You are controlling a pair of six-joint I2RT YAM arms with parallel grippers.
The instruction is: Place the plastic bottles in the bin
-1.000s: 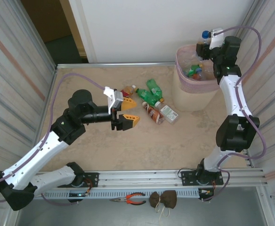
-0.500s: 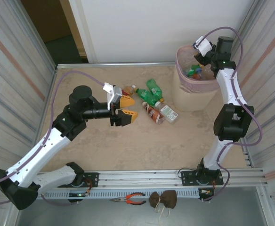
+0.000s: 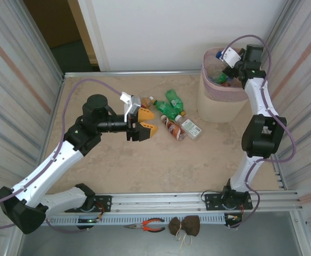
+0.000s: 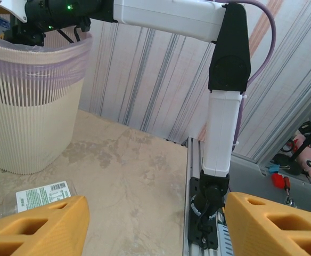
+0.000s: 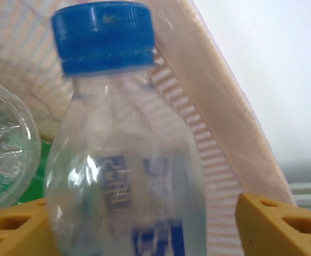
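The pale pink bin (image 3: 219, 104) stands at the back right, with bottles inside it. My right gripper (image 3: 226, 60) hangs over its rim. In the right wrist view its orange fingers (image 5: 283, 224) stand apart, and a clear blue-capped bottle (image 5: 123, 160) sits blurred between them, with a gap on the right side. The bin's ribbed inner wall (image 5: 224, 133) is behind it. Several plastic bottles lie mid-table: two green ones (image 3: 171, 106), a brown one (image 3: 172, 128), a clear one (image 3: 190, 128) and a red-labelled one (image 3: 145, 101). My left gripper (image 3: 143, 124) is open and empty just left of them.
Corrugated walls close in both sides of the table. A metal rail (image 3: 161, 202) runs along the near edge, with pliers (image 3: 147, 225) and a brown object (image 3: 185, 225) beyond it. The left wrist view shows the bin's wall (image 4: 33, 106) and the right arm (image 4: 222, 122).
My right gripper came down over the bin's opening, and its fingers spread off the blue-capped bottle. My left gripper barely moved.
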